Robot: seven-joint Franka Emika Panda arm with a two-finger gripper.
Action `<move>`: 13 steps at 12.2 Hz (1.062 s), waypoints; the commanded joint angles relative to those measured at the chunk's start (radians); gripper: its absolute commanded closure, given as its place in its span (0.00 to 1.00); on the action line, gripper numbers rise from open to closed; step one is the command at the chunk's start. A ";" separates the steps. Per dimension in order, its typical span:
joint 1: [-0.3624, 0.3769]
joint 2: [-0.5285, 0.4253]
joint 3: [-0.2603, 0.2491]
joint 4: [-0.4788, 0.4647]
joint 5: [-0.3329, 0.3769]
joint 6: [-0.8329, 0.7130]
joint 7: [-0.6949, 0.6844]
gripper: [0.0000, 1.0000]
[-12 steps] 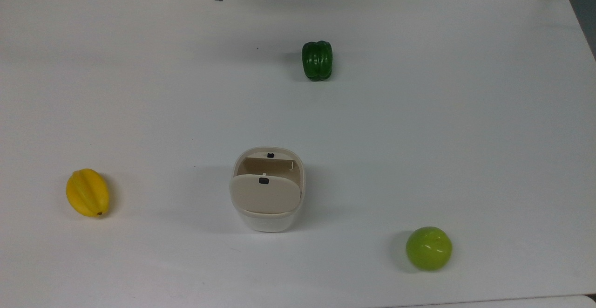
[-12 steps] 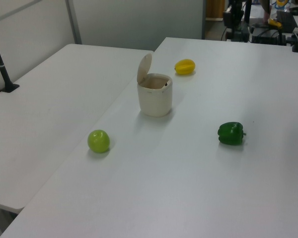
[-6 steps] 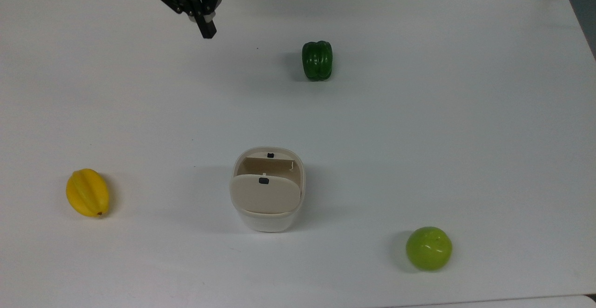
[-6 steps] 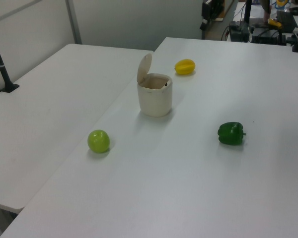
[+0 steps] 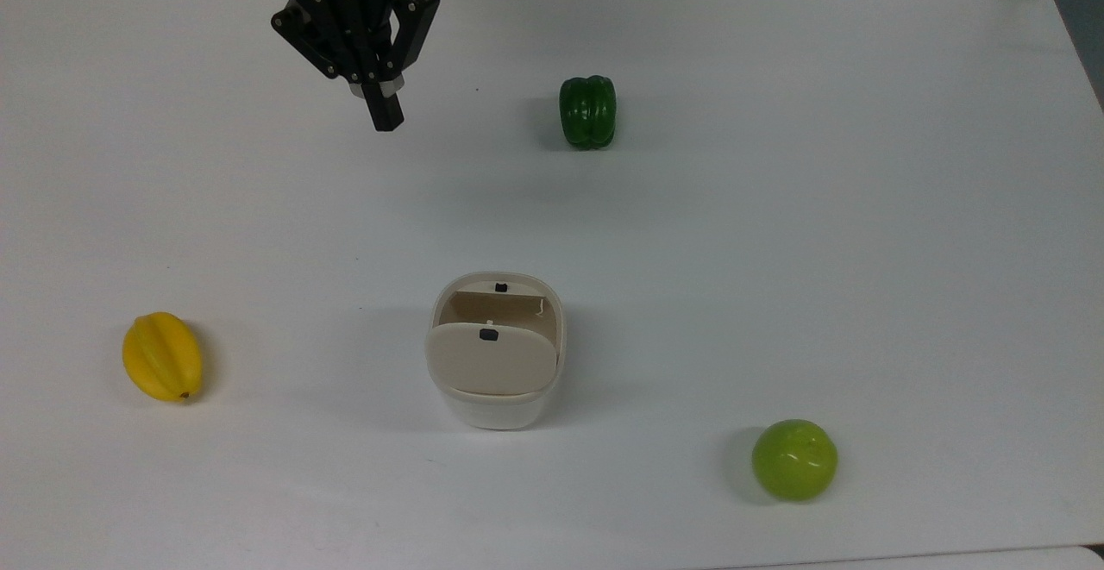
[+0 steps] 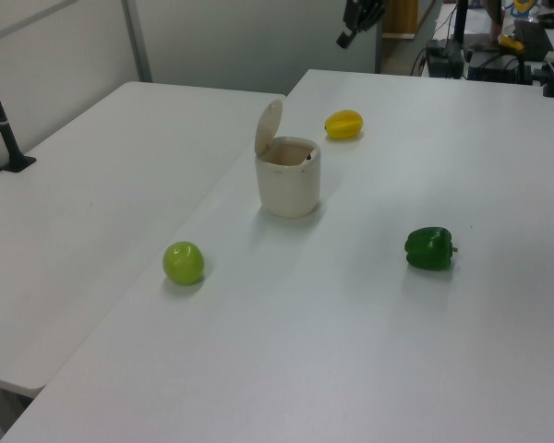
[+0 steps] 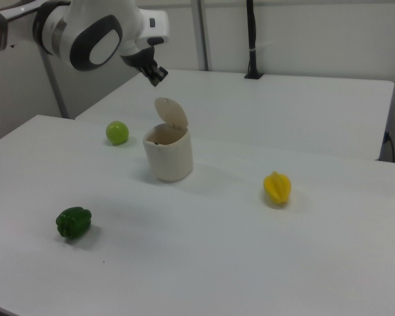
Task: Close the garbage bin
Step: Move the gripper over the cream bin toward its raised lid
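The bin (image 5: 496, 354) stands near the middle of the table (image 5: 862, 208) with its lid (image 5: 490, 361) raised upright. The gripper (image 5: 384, 113) hangs in the air toward the top view's upper left, well apart from the bin, its fingers pressed together on nothing. A star fruit (image 5: 161, 356) lies at the top view's left, a pepper (image 5: 587, 111) beyond the bin, an apple (image 5: 793, 459) at lower right.

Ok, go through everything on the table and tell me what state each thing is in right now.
garbage bin: upright, open
lid: swung up on its hinge
gripper: shut, holding nothing, away from the bin
green pepper: lying loose
yellow fruit: lying loose
green apple: resting loose
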State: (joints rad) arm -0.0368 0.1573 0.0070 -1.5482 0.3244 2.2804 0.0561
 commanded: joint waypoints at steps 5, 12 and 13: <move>0.072 0.094 -0.004 0.031 -0.004 0.278 -0.012 1.00; 0.118 0.205 -0.004 0.036 -0.004 0.484 -0.009 1.00; 0.121 0.206 -0.004 0.034 -0.004 0.484 -0.009 1.00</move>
State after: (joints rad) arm 0.0685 0.3436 0.0080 -1.5280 0.3235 2.7431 0.0559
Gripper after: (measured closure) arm 0.991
